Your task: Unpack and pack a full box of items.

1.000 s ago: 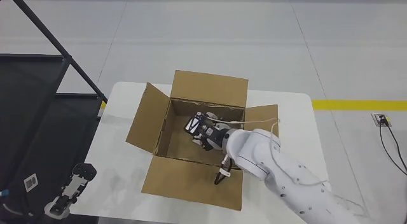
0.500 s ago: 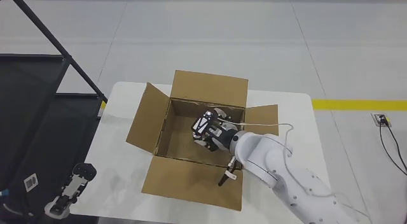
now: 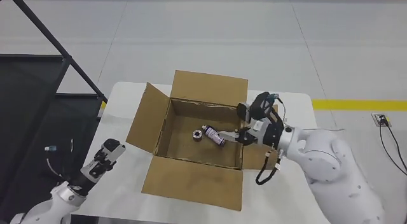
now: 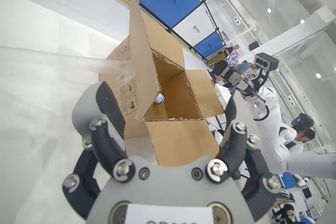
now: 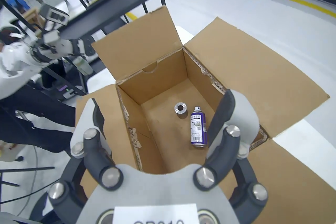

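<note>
Box (image 3: 191,184): brown cardboard, standing upright in the middle of the bench (image 3: 289,100), all four flaps folded outward and the top open.
Spray can (image 5: 198,128): purple and white, lying on its side on the box floor, closer to the box's right wall than to its left.
Metal disc (image 5: 180,107): a small round silver piece with a dark hole in the centre, flat on the box floor, just beside the can's nozzle end and apart from it.
Right arm (image 3: 318,154): comes in from the box's right side and ends over the box's right wall and flap.
Right jaws: spread wide with nothing between them, held above the box's right rim and pointing about level, leftward across the box.
Left arm (image 3: 76,186): off the box's left front corner, near the bench edge, well apart from the box.
Left jaws: spread, holding nothing, facing the box's left flap.
Rack (image 3: 38,97): black metal shelving on the floor beyond the box's left side.
Floor line (image 3: 356,104): yellow stripe on the floor beyond the box's right side.
</note>
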{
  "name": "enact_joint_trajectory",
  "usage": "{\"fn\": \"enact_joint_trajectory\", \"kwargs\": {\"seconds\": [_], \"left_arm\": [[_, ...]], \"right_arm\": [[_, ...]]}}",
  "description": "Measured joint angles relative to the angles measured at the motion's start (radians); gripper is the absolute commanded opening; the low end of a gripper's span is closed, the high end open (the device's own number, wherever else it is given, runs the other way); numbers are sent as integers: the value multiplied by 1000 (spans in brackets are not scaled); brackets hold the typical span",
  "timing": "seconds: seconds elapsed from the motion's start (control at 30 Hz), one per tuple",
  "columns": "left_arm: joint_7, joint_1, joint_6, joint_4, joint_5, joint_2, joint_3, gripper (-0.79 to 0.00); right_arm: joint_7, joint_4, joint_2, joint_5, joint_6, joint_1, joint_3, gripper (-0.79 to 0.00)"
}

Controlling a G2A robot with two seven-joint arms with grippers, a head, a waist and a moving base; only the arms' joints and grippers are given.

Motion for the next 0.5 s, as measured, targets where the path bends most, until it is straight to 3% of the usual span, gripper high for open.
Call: {"fn": "enact_joint_trajectory", "kwargs": {"seconds": [0.13,0.3,0.5], "left_arm": [[-15,-34,8,-10,35,2,48,0],[-15,-23,-45,-46,49,3,77,0],[-48,-22,-33,-74,90,8,102,0]], "right_arm": [[49,35,24,200,-63,-87,144,0],[209,142,52,441,-46,-109,276,0],[294,262,73,520,-4,-90,331,0]]}}
